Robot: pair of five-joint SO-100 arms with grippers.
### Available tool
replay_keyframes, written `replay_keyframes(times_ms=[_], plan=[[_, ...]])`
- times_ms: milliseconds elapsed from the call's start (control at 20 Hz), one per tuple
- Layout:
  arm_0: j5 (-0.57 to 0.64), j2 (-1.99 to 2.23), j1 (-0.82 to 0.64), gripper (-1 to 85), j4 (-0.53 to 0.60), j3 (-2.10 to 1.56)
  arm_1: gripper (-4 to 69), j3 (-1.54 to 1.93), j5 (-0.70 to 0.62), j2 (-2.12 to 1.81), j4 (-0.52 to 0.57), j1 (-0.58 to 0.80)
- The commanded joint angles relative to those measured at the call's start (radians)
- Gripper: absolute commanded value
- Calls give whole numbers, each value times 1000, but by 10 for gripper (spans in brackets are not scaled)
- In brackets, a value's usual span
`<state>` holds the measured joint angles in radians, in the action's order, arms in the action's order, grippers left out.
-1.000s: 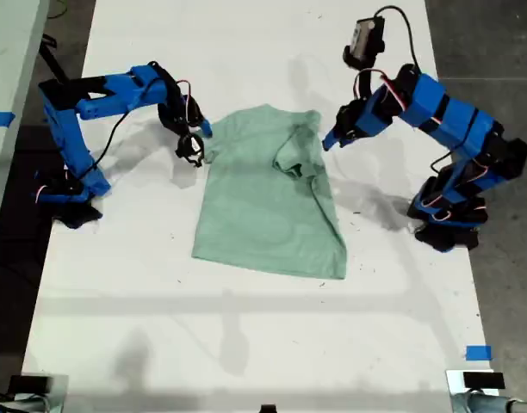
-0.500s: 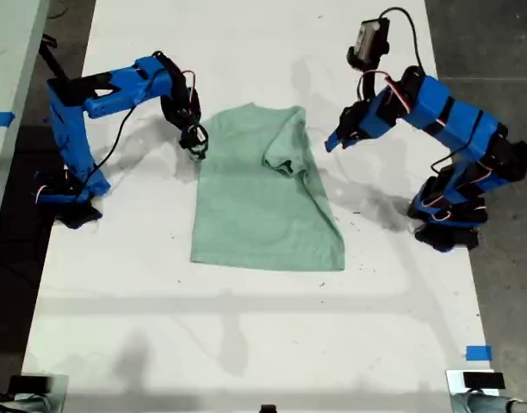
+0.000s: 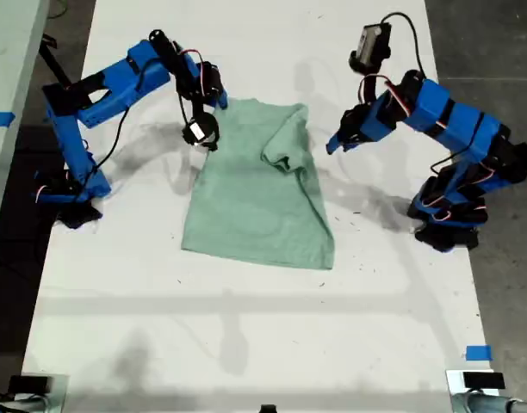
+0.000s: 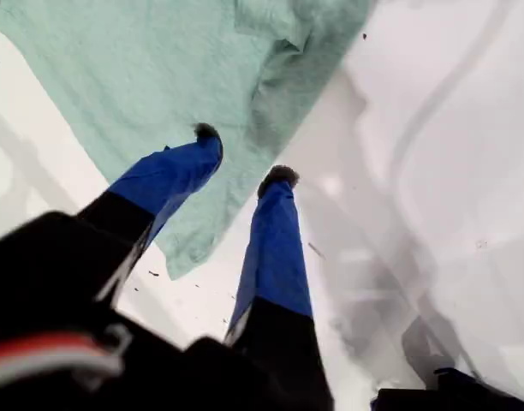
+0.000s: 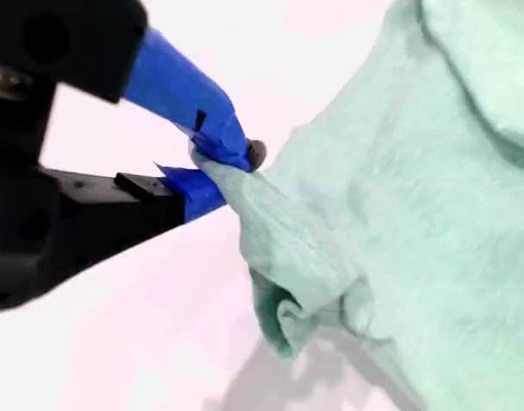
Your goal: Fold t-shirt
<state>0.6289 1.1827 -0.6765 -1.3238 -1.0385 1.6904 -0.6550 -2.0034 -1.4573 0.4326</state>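
The pale mint-green t-shirt lies on the white table between the two blue arms, with a bunched fold near its upper middle. My second gripper is shut on the shirt's upper corner at the exterior view's left and holds it raised off the table. In the second wrist view the fingertips pinch a gathered ridge of the t-shirt. My first gripper hovers open just off the shirt's edge on the exterior view's right. Its fingers hold nothing above the t-shirt.
The white table is long, with dark floor past both sides. A blue tape square sits near the exterior view's lower right corner. A pale surface with blue tape runs along the exterior view's left edge.
My second gripper rose and swung toward the exterior view's top and right, lifting the shirt's corner. The shirt's lower hem slid toward the exterior view's left. My first gripper barely moved.
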Motion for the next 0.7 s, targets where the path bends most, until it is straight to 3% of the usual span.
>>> replay_keyframes(times_ms=[0,150,400,500,650], plan=[[-14,-64,71,0,71,130,143,-3,15,-67,25,-20],[-28,-258,112,0,86,311,143,5,20,-72,25,-28],[-64,-383,126,0,264,313,144,48,46,-80,46,-49],[-57,-387,133,137,287,314,146,71,57,-84,64,-55],[2,-265,166,162,222,314,136,81,69,-98,72,-57]])
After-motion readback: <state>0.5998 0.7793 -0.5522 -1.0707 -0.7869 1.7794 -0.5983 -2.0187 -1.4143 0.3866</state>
